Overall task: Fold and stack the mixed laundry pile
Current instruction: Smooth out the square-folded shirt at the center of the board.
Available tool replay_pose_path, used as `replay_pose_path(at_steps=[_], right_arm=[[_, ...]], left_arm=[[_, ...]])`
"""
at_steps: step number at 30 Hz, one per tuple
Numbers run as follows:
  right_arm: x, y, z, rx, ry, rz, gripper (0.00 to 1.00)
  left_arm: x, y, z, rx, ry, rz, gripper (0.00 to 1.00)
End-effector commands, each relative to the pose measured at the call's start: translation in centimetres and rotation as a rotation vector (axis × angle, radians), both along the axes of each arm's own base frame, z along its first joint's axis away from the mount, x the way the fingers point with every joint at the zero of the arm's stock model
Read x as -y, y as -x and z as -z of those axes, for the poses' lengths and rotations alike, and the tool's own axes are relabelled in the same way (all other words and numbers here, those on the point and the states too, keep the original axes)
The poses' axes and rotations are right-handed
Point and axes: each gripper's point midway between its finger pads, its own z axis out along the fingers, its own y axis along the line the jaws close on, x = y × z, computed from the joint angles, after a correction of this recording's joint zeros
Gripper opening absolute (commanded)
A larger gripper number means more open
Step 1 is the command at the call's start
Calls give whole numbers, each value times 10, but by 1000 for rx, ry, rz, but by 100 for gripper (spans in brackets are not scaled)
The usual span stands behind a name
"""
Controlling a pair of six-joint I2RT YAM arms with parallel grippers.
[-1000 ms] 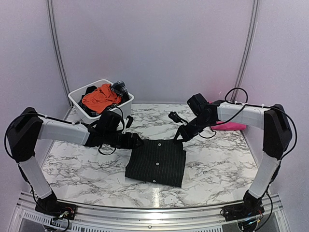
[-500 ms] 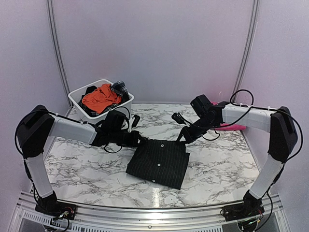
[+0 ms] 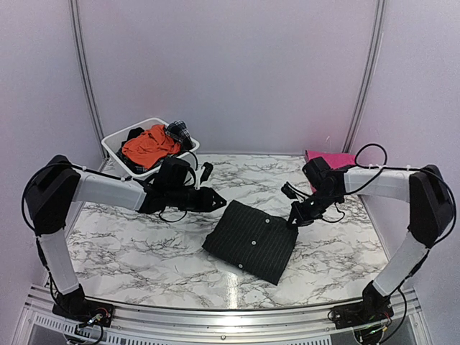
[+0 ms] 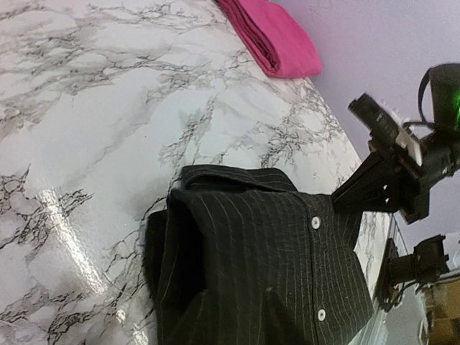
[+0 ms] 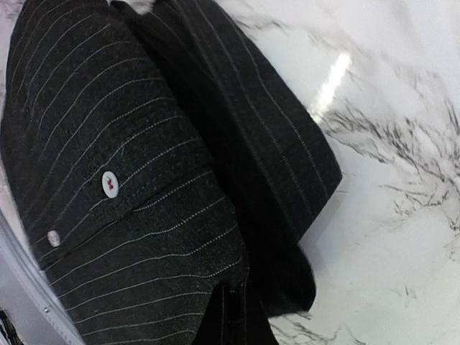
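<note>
Item: black pinstriped shirt (image 3: 253,241), folded to a compact rectangle, buttons uppermost, laid skewed at the centre of the marble table (image 3: 129,244).

Its upper-right corner is pinched by the right gripper (image 3: 293,219), whose fingers are clamped together on the cloth. The left gripper (image 3: 218,201) is held just beside the upper-left corner; its fingers are slightly apart.

Magenta-pink cloth (image 3: 329,157): folded, at the upper right of the frame, well apart.

Orange garment (image 3: 147,146) and plaid piece (image 3: 179,131): unfolded, in the white tub (image 3: 115,144), upper left.

Step judged in hand: the folded shirt is being dragged across the table to reposition and turn it. A release of the shirt is called for next.

Against the earlier frames, the shirt is shifted rightward and turned, and the right arm is drawn back.
</note>
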Motion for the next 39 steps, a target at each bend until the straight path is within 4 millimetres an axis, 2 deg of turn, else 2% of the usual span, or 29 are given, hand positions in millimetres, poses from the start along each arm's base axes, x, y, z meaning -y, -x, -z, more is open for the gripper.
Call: replay_pose_path(at_steps=[1, 4, 6, 8, 11, 14, 15, 19, 22, 25, 27, 29, 31, 34, 36, 39], right_arm=[[30, -16, 59, -67, 168, 112, 0], [28, -27, 90, -93, 214, 109, 0], [19, -35, 101, -85, 229, 85, 0], [4, -45, 103, -63, 232, 46, 0], [-38, -54, 93, -8, 197, -47, 0], [-76, -58, 70, 48, 156, -132, 0], [-83, -57, 63, 60, 144, -145, 0], [-87, -51, 34, 65, 106, -148, 0], [-81, -49, 18, 79, 107, -140, 0], [-68, -72, -6, 129, 108, -68, 35], [-65, -86, -35, 162, 43, -23, 50], [-73, -86, -63, 188, -48, -22, 53], [-89, -70, -80, 146, -174, -47, 51], [-118, -32, -76, 29, -344, -82, 44], [-127, -15, -55, -49, -383, -76, 41], [-119, -10, -13, -117, -354, -17, 39]], left_arm=[[2, -18, 19, -22, -31, -46, 44], [-6, -22, 16, -4, -49, -88, 66], [-13, -22, 7, 18, -52, -102, 81], [-23, -19, 4, 26, -69, -121, 84], [-39, -7, -7, 60, -93, -125, 84], [-58, 7, -14, 82, -138, -131, 82], [-62, 14, -13, 86, -154, -124, 82], [-62, 37, -17, 90, -167, -71, 75], [-47, 50, -16, 74, -149, 3, 67], [-34, 48, -10, 47, -129, 11, 63], [-29, 43, -7, 38, -122, 10, 63], [-20, 38, -1, 27, -127, 27, 62], [-10, 31, 9, 12, -149, 45, 59], [-2, 12, 25, -11, -191, 27, 52], [-4, 1, 38, -39, -205, -8, 48], [-8, -12, 58, -97, -208, -57, 43]])
